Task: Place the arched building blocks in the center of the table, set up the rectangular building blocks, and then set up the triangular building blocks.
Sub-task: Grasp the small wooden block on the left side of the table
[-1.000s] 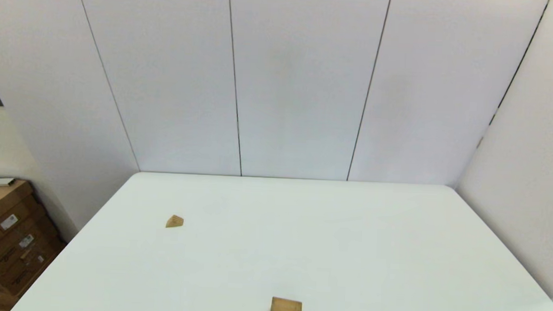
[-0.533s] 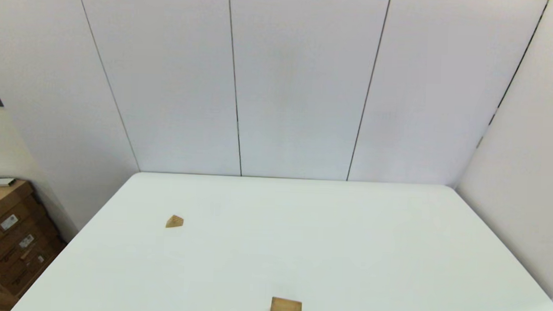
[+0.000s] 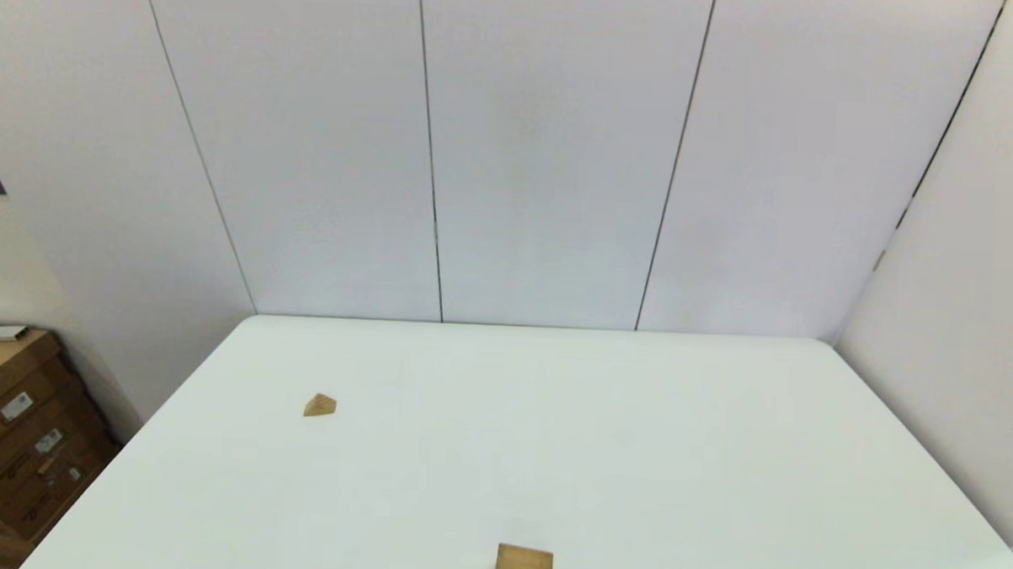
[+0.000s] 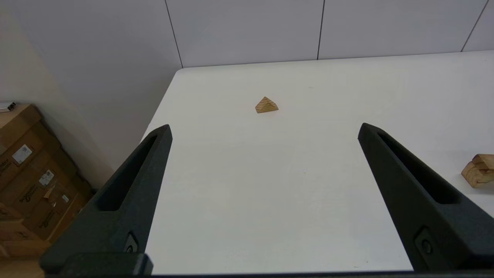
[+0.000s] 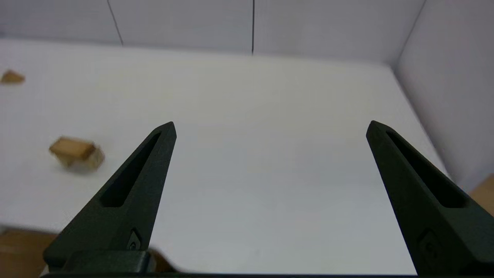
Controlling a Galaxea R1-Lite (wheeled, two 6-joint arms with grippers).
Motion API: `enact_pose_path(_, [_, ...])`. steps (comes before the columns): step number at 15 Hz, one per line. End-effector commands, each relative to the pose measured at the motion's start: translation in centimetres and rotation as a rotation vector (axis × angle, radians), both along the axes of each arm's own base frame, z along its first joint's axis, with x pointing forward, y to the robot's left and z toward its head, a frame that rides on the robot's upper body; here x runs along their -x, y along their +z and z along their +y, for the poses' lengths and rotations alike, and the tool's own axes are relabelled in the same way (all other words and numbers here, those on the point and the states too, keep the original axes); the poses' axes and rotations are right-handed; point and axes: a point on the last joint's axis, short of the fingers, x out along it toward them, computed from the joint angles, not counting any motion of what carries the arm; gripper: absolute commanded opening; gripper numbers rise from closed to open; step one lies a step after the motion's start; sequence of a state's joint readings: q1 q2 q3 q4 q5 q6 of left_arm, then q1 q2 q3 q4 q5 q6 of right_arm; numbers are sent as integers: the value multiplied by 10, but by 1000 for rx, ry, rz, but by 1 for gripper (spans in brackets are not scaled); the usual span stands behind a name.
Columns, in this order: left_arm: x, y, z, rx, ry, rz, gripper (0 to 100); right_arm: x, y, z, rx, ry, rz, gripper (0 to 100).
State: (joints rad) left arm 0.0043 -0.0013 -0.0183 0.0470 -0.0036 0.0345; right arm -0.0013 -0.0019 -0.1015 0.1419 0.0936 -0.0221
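Both arms held well above the surface at the near edge, out of the head view. Left gripper (image 4: 264,129) hovers off the near-left corner of the surface (image 3: 635,457), fingers (image 4: 146,162) spread wide, nothing between them. Right gripper (image 5: 270,127) same pose off the near-right side, fingers (image 5: 154,154) wide, empty.

Head view vs the earlier frames: no change, blocks in the same spots, camera steady.

Arched block (image 3: 524,565) sits at 6 o'clock on the surface, close to the near edge, roughly mid-width, partly cut by the frame. From the left wrist it shows at the far right (image 4: 478,170), curved cut-out facing the camera. From the right wrist it shows left of the left finger (image 5: 76,153), blurred.

Triangular wedge (image 3: 320,405) lies at about 10 o'clock, left half of the surface, well apart from the arched block, ridge up. Left wrist view has it straight ahead between the fingers (image 4: 266,105); right wrist view catches it at the far left edge (image 5: 12,77).

Rectangular slab: can't find it in any view.

Nothing lies between either gripper and the blocks. Cardboard boxes (image 3: 12,444) stacked on the floor off the left side. White panelled wall (image 3: 545,151) behind the far edge.
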Motion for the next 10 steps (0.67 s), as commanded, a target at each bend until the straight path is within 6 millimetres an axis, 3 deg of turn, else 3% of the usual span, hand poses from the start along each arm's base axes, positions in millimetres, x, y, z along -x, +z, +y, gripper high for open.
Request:
enact_pose_path(1, [0,0,0,-4,-2,2,100,-3,-7,-1,69,-26,11,100])
enact_pose_path(2, [0,0,0,-7,-1,2,100,-5,-14,-1,105,-51,35,100])
enact_pose_path(6, [0,1,0,7,4,-1,100,-6,-13,-1,67,-60,11,100])
enact_pose_path(8, [5,25,1,45,26,-37,100,-6,-13,-2,4,-71,15,100])
enact_pose_path(10, [-19,67,1,72,48,133,100,-6,-13,-2,-7,-84,16,100])
